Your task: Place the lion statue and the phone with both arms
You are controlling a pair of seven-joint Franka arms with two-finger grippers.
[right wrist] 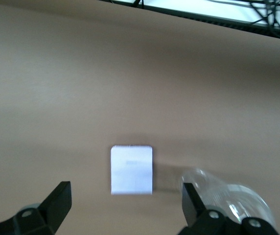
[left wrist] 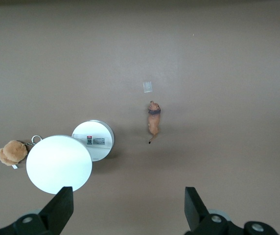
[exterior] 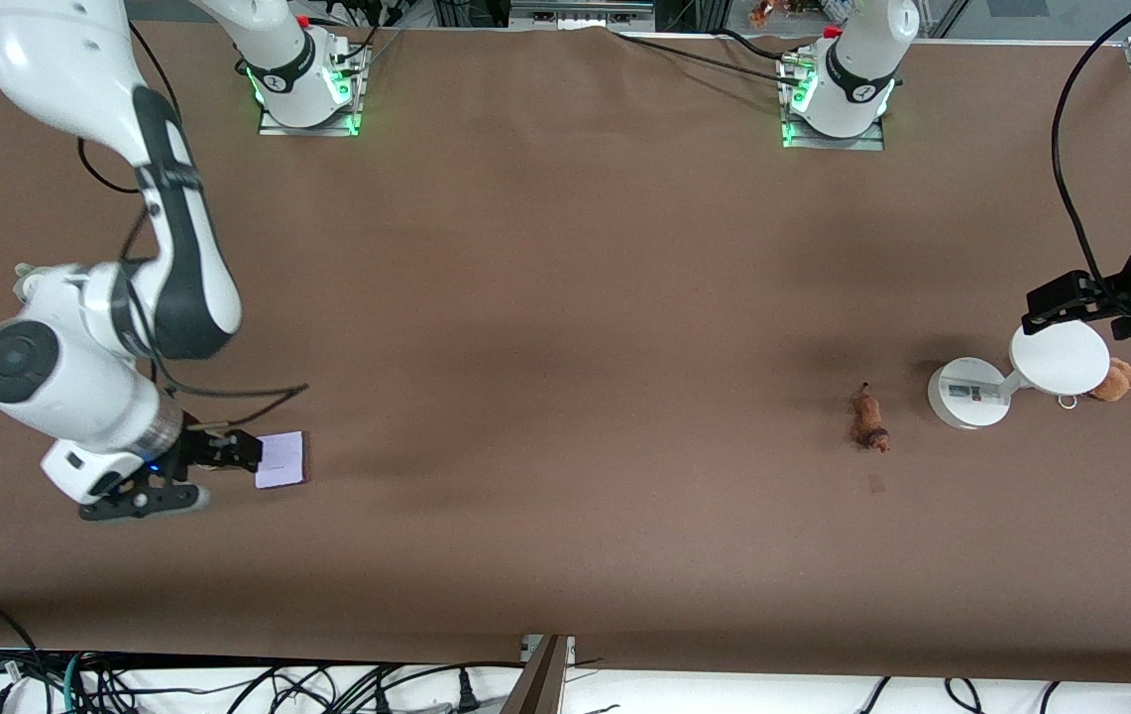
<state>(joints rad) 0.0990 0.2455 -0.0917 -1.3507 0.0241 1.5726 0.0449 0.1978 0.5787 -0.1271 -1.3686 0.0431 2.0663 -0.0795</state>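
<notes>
Lion (exterior: 867, 421) lies on the brown table (exterior: 565, 327) toward the left arm's end, well apart from the left gripper (exterior: 1071, 302), which hangs over the white stand (exterior: 1011, 382) with its fingers spread wide and nothing held. Phone (exterior: 281, 460) lies flat at the right arm's end, just beside the right gripper (exterior: 223, 466), whose jaws are also wide and hold nothing. Cables run along the table's edge nearest the front camera. A small label sits on the stand's base, too small to read. Only the left wrist view shows a pale scrap (left wrist: 148, 86) near the lion, perhaps tape. A plush toy (exterior: 1113, 380) with a ring lies beside the stand.
</notes>
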